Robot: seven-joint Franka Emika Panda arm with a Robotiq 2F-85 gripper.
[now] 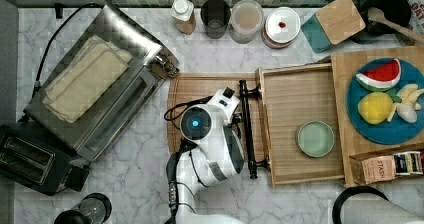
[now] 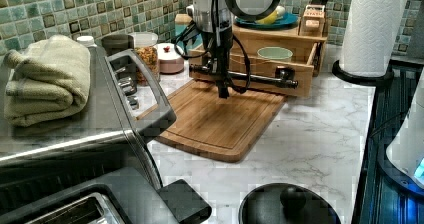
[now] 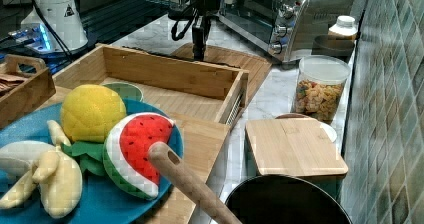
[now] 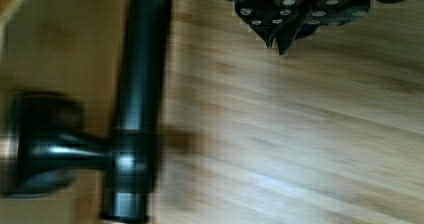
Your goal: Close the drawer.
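The drawer [image 1: 295, 96] is a shallow light-wood tray pulled out from under a wooden shelf, with a green bowl [image 1: 315, 139] inside it. Its long black bar handle [image 1: 246, 129] runs along the front. My gripper [image 2: 223, 91] points down over the wooden cutting board [image 2: 220, 119], just on the outer side of the handle [image 2: 250, 77], about mid-length. In the wrist view the fingertips [image 4: 272, 39] are pressed together with nothing between them, and the handle [image 4: 142, 84] lies beside them. The right view has the gripper [image 3: 199, 54] beyond the drawer's front wall [image 3: 170, 71].
A toaster oven [image 1: 95, 79] and a toaster [image 1: 30, 159] stand at the top view's left of the board. Jars [image 1: 246, 20] line the back wall. A blue plate of toy fruit [image 1: 390, 129] sits on the shelf. A paper towel roll [image 2: 375, 29] stands beside the drawer.
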